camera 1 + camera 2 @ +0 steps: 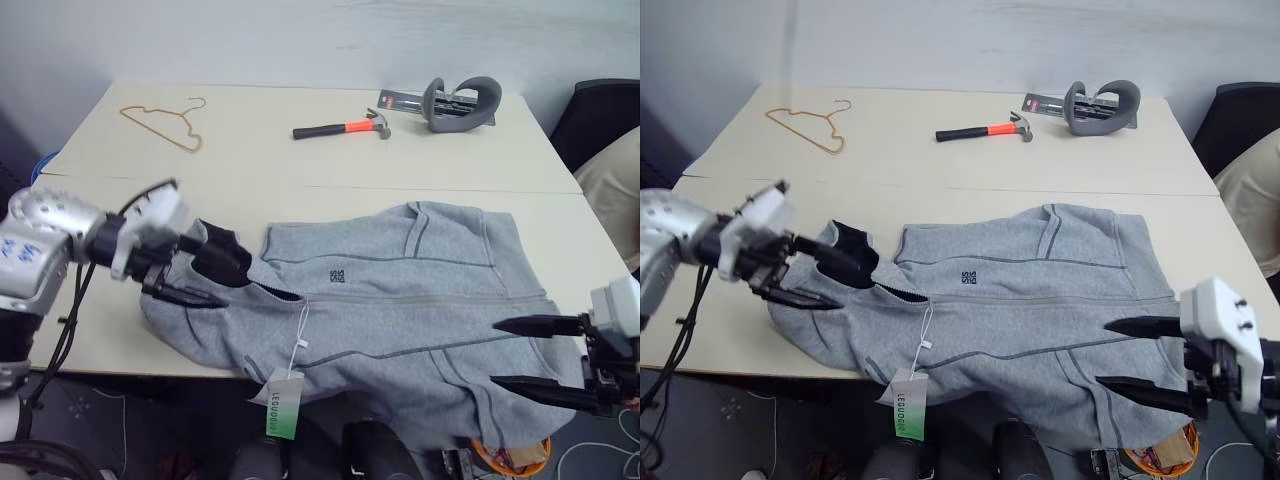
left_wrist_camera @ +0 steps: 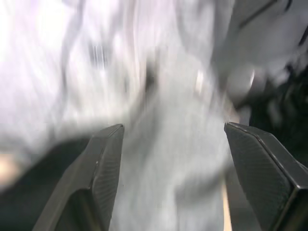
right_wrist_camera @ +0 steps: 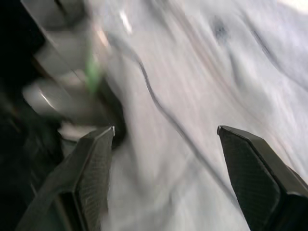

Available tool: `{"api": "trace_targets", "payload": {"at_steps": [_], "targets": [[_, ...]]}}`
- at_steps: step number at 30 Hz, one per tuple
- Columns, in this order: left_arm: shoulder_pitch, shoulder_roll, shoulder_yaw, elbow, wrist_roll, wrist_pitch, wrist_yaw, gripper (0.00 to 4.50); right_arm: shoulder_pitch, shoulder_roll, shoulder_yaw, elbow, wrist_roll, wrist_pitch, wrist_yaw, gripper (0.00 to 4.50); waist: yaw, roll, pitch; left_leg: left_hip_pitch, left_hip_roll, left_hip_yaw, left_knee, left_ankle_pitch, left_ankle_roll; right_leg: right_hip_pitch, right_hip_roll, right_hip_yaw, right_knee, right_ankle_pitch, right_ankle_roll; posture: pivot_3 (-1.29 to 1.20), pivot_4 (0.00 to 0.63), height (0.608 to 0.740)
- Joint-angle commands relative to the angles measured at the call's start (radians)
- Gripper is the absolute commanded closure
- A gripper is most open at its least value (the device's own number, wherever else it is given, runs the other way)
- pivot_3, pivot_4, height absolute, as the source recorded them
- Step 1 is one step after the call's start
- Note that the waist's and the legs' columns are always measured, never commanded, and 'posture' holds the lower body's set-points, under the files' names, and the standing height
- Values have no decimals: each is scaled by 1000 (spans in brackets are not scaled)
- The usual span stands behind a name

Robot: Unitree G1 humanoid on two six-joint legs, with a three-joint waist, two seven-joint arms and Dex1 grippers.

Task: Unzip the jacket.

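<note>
The jacket (image 1: 400,310) lies flat across the table's (image 1: 300,150) near edge, soft, limp fleece that will bunch unless pinned. My left gripper (image 1: 205,280) by the collar and right gripper (image 1: 535,355) over the hem both stand apart, empty. I judge the best hold is the small zip pull at the collar, with the hem pinned.

Pale cream table (image 1: 120,170), seam running across its middle. Far left: thin orange wire clothes hanger (image 1: 165,126), lying flat. Far centre: claw hammer with black-and-orange handle (image 1: 340,128), head toward the right. Just right of it, a grey curved plastic headset-like object (image 1: 460,105) resting against a flat red-and-black packaged item (image 1: 410,101). Dark chair (image 1: 600,120) beyond the table's right end.
</note>
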Motion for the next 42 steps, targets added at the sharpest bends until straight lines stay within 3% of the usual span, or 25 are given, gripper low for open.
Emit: {"api": "trace_targets", "payload": {"at_steps": [1, 4, 6, 11, 14, 17, 23, 27, 32, 37, 42], "targets": [[-3, -21, -23, -40, -18, 21, -102, 993, -167, 9, 248, -12, 276, 111, -289, 887, -6, -1, 0, 0, 0, 0, 0, 0, 0, -1, 0, 0, 0, 0, 0, 0, 150, 740], [38, -11, -54, -59, 28, -41, -111, 993, -392, 124, 533, 83, 471, 166, -586, 887, -17, -2, 0, -3, 0, 1, 0, 3, -5, -5, 0, 1, 1, 0, -1, 0, 150, 740], [55, 1, -64, -68, 45, -70, -112, 993, -471, 179, 638, 126, 539, 192, -695, 887, -24, -4, 1, -3, 1, 1, 0, 5, -9, -6, 1, 2, 2, -1, -1, 0, 150, 740], [96, 41, -46, -100, 50, -96, -103, 993, -570, 314, 833, 195, 420, 242, -774, 887, -17, -4, 1, -8, 0, 1, 0, 5, -7, -10, 0, 1, 1, -1, -1, 0, 150, 740], [127, 49, -22, -136, 33, -92, -72, 993, -583, 305, 844, 172, 318, 229, -709, 887, -6, -4, 1, -9, 0, 2, 2, 4, -5, -10, 0, 1, 1, -1, -1, 0, 150, 740], [176, 46, -34, -200, 49, -117, -61, 993, -531, 183, 789, 66, 172, 152, -507, 887, 4, -3, 1, -10, -1, 2, 3, 0, 2, -9, -1, 1, 1, 0, 0, 0, 150, 740], [215, -2, -114, -227, 145, -243, -75, 993, -429, 44, 630, 22, 142, 99, -290, 887, 2, -4, 1, -9, 0, 1, 4, -2, 4, -7, -1, 0, 0, 0, 0, 0, 150, 740], [196, -39, -138, -197, 167, -284, -86, 993, -432, 80, 689, 12, 73, 94, -306, 887, -3, -4, 1, -6, 0, 1, 3, -2, 4, -6, 0, 1, 1, 0, 0, 0, 150, 740], [218, -3, -179, -229, 132, -283, -112, 993, -426, 140, 782, -11, -35, 72, -317, 887, -1, -3, 1, -7, 0, 2, 2, -1, 3, -7, 0, 2, 1, 0, 0, 0, 150, 740], [263, 12, -261, -259, 130, -285, -112, 993, -389, 142, 742, -39, -25, 74, -333, 887, 0, -3, 1, -7, 0, 2, 2, -1, 3, -7, -1, 2, 0, 0, 0, 0, 150, 740], [265, -43, -301, -228, 172, -287, -100, 993, -337, 120, 689, -68, -25, 73, -322, 887, 1, -3, 1, -6, -1, 1, 3, -1, 3, -6, -1, 1, 0, 0, 0, 0, 150, 740]]}}
